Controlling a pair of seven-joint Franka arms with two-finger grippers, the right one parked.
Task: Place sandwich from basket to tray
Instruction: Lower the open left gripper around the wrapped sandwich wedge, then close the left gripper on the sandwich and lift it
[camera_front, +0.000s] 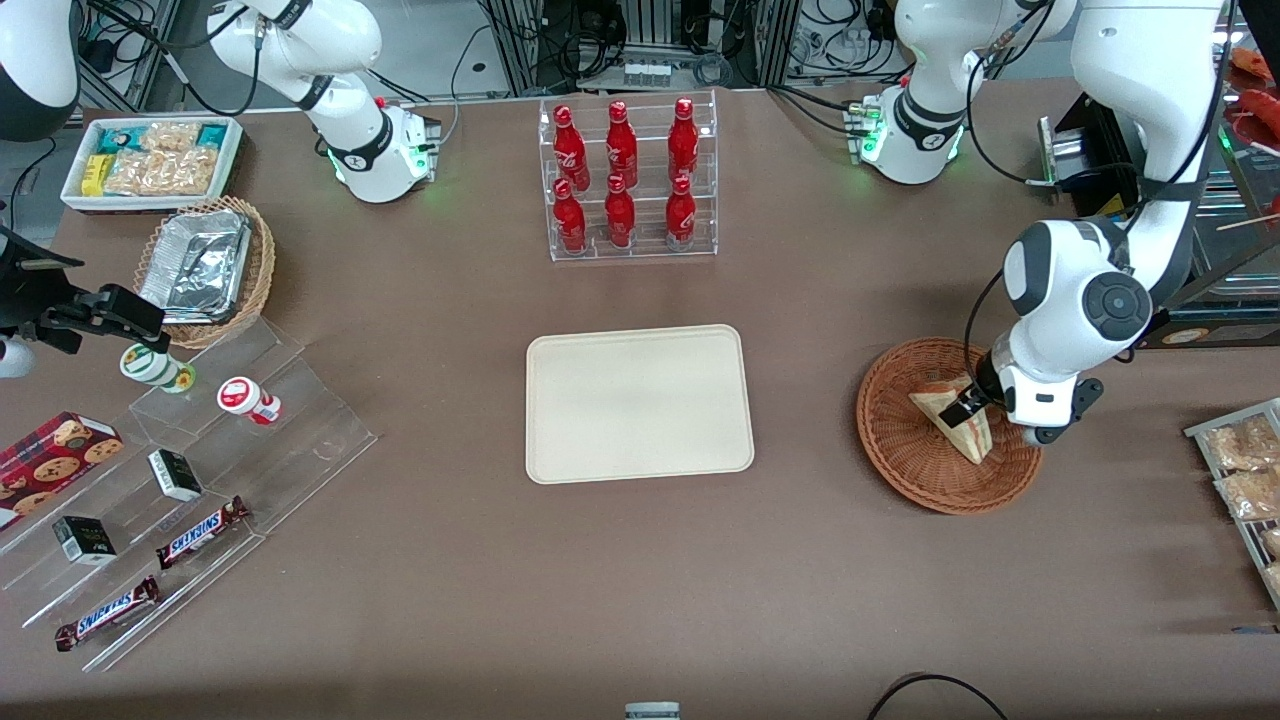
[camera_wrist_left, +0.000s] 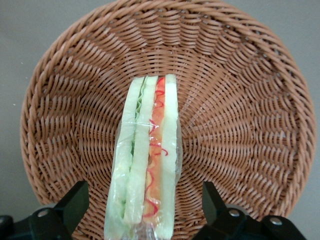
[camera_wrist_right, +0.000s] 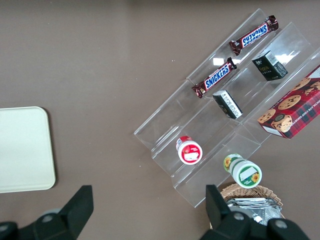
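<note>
The sandwich (camera_front: 948, 412), a wrapped pale wedge with red and green filling (camera_wrist_left: 150, 160), lies in the reddish-brown woven basket (camera_front: 893, 445). My left gripper (camera_front: 975, 408) is low over the basket with its jaws open, one finger on each side of the sandwich. In the left wrist view the gripper (camera_wrist_left: 144, 202) straddles the wedge, and a gap of basket weave (camera_wrist_left: 240, 125) shows between each black fingertip (camera_wrist_left: 76, 199) and the wrapper. The cream tray (camera_front: 640, 402) lies flat at mid-table, beside the basket toward the parked arm's end, with nothing on it.
A clear rack of red bottles (camera_front: 626, 180) stands farther from the camera than the tray. Clear stepped shelves with snack bars and small boxes (camera_front: 190, 500), a lighter wicker basket with foil trays (camera_front: 205, 268) and a white tub (camera_front: 150, 160) sit toward the parked arm's end. Bagged bread-like items sit in a rack well apart from the basket.
</note>
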